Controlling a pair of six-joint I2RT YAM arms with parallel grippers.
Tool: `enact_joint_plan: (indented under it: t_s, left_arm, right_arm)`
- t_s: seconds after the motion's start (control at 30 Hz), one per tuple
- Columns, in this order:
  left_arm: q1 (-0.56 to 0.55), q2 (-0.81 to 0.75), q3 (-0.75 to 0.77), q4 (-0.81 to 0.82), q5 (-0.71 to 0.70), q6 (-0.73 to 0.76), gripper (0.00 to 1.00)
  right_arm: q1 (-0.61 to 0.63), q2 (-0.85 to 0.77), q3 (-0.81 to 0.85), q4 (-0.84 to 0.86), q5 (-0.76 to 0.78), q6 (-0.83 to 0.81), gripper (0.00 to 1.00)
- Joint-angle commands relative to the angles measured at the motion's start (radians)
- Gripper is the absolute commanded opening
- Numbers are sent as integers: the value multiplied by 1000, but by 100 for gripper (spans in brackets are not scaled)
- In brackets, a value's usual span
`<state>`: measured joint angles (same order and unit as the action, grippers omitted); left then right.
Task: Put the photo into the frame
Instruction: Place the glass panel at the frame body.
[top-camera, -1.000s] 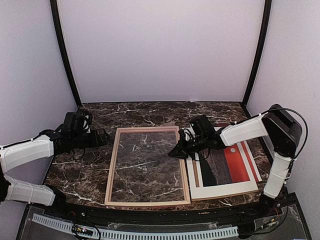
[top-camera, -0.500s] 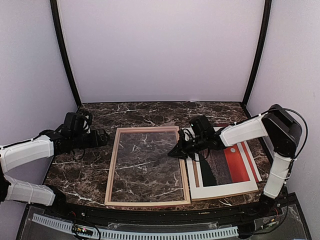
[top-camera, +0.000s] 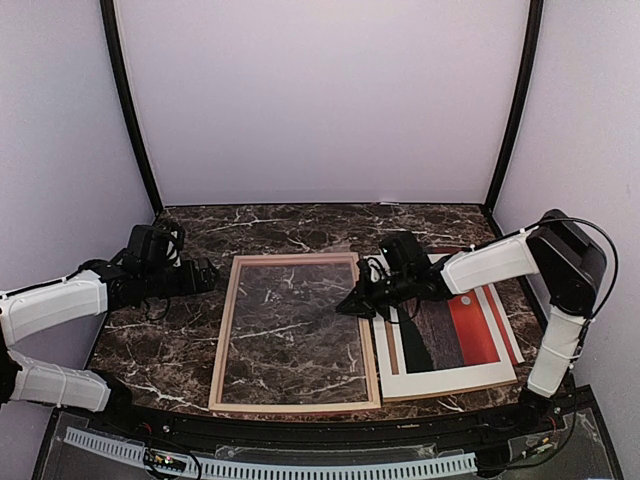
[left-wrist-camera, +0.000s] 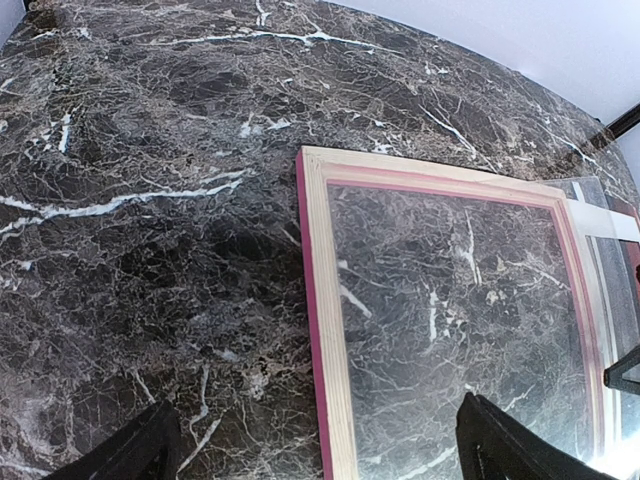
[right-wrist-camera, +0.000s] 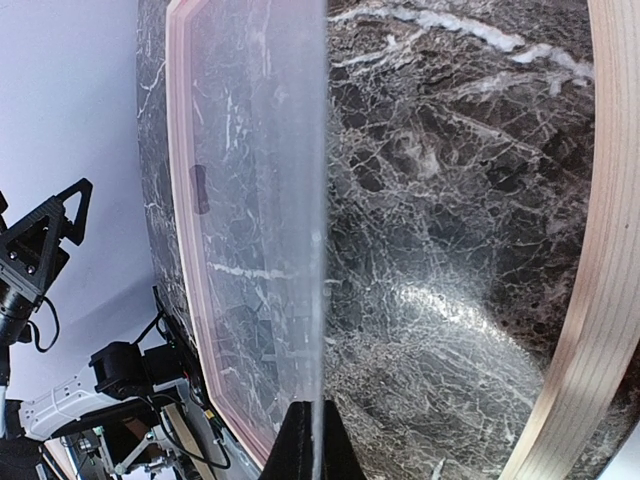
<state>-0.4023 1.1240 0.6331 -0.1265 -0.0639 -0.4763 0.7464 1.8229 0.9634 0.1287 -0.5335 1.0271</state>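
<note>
A dark marble table (top-camera: 180, 340) bears a brown backing board (top-camera: 455, 389), a clear sheet (right-wrist-camera: 260, 200) nearby.

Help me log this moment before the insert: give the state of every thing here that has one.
Frame: flat on the table, pale back up, no photo in it.
Photo: face up, right of the frame, partly under the right arm.
Clear sheet: held by one edge over the frame.
Left gripper: open, empty.
Right gripper: shut on the clear sheet.
</note>
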Motion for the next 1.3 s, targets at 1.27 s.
enact_joint_plan:
  t_s: [1.27]
  left_arm:
    - [-13, 7, -10, 28, 4, -7, 99]
  right_arm:
    - [21, -52, -26, 29, 41, 5, 0]
